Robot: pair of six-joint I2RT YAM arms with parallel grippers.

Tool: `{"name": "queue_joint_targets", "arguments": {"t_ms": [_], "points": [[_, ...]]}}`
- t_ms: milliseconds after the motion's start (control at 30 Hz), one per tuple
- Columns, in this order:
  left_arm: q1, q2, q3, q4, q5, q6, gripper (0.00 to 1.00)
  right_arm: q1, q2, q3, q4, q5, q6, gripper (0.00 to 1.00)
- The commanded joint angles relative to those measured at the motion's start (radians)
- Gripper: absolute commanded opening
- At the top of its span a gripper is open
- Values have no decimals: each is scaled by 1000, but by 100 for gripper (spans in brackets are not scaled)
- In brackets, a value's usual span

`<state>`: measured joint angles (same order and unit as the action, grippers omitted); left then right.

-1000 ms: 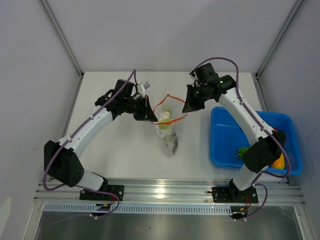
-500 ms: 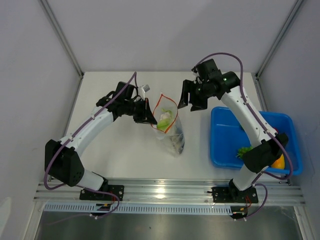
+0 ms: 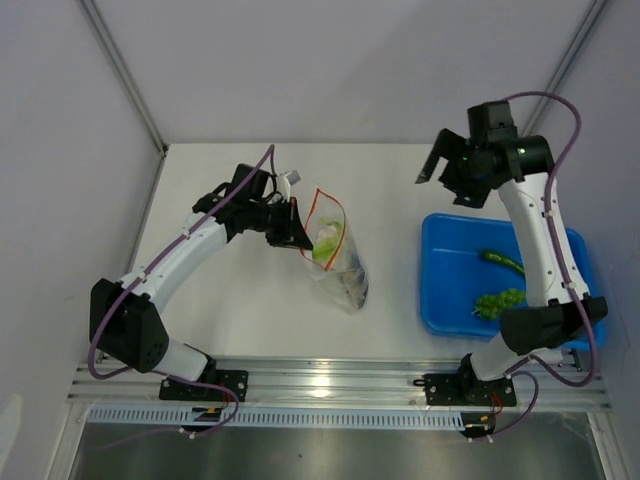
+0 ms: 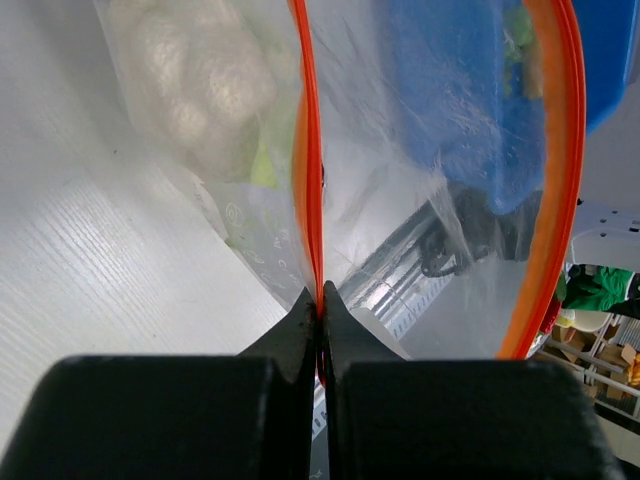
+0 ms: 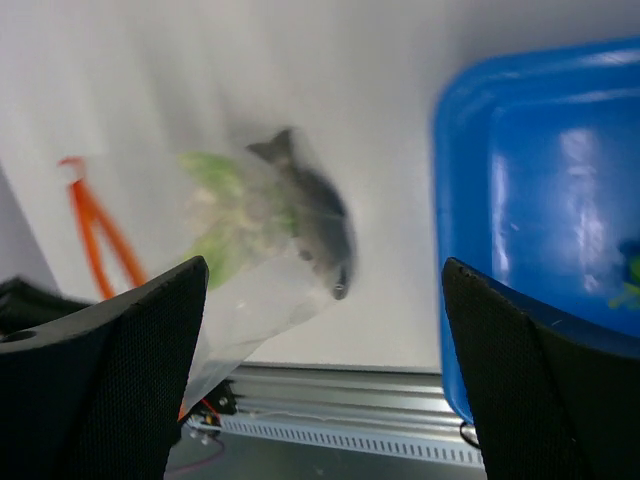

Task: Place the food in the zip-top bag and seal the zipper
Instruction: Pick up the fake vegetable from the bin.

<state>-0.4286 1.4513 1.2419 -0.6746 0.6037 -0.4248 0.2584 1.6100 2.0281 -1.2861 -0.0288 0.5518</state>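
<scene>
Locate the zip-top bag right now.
In the top view the zip-top bag sits mid-table, its zipper pinched by the left gripper, with the blue tray apart on its right.

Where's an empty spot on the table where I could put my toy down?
Bare white table lies between the clear crinkly zip-top bag and the blue plastic tray, at the far edge behind the bag, and at the near left in front of the bag. It is crowded where the left gripper pinches the bag's mouth.

Bright even light; faint shadows; right wrist view blurred; sheen on zip-top bag (image 4: 400,270).
</scene>
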Motion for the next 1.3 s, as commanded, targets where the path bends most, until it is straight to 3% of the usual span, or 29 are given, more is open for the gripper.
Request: {"name": "queue_joint_targets", "arguments": {"t_ms": [0,300,433,733,1267], "points": [[4,1,34,-2,-12,24,1,-173,-108,-170,-26,41,79,100],[4,15,40,-22,-30,3,1,-498,-254,-697,42,121,92,99],[4,30,50,-32,-24,4,1,-599,-266,-810,67,144,125,99],[4,44,67,-45,-21,35,0,-647,-246,-966,180,168,140,99],[24,118,123,-82,-48,57,0,-662,-62,-1071,335,222,171,99]]}}
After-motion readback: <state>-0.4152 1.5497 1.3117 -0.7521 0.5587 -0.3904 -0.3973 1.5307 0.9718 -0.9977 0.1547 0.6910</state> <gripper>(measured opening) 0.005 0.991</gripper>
